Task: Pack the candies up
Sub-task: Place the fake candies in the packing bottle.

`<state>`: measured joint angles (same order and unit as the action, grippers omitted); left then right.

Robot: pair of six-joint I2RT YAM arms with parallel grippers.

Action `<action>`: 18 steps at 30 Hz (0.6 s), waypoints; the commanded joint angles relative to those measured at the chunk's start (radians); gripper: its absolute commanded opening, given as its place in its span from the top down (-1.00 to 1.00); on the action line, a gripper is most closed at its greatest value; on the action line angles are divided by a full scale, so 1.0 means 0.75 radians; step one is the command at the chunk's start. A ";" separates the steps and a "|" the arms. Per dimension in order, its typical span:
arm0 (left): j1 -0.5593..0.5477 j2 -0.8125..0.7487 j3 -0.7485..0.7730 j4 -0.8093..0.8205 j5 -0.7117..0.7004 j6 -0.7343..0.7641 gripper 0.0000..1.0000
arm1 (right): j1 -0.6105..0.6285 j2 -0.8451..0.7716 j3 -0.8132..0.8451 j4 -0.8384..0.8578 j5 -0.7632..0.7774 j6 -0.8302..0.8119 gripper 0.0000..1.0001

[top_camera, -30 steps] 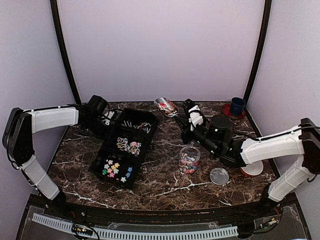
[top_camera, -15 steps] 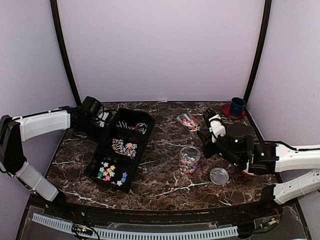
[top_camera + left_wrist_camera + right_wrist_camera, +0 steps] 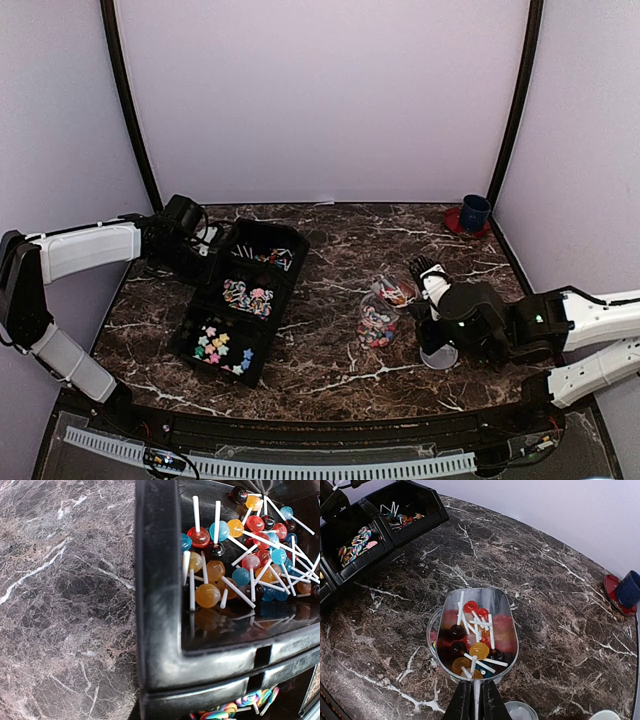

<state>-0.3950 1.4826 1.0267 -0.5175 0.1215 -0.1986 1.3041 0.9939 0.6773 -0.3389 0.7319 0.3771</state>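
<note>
Candies [image 3: 472, 647] in scoop [image 3: 485, 600]: light, hard, roll freely; carry by scoop, never pinch; Right gripper [image 3: 476, 697] clamped on scoop handle at 6 o'clock; left gripper [image 3: 200, 240] grip indeterminate.

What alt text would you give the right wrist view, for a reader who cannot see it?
A metal scoop loaded with lollipops, gripped by the right end effector, sits over the mouth of a clear jar on a dark marble table. A black tray lies upper left, a blue cup far right.
</note>
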 commanded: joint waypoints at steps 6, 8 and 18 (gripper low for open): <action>0.007 -0.065 0.002 0.093 0.060 -0.023 1.00 | 0.032 0.006 0.136 -0.235 0.007 0.169 1.00; 0.008 -0.065 0.000 0.095 0.062 -0.022 1.00 | 0.036 0.022 0.160 -0.273 -0.013 0.173 1.00; 0.007 -0.074 -0.011 0.101 0.059 -0.022 1.00 | 0.066 0.035 0.196 -0.396 -0.060 0.227 1.00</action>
<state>-0.3950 1.4822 1.0145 -0.5053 0.1207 -0.1982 1.3331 1.0183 0.7898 -0.5983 0.6910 0.5110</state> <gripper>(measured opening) 0.099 0.084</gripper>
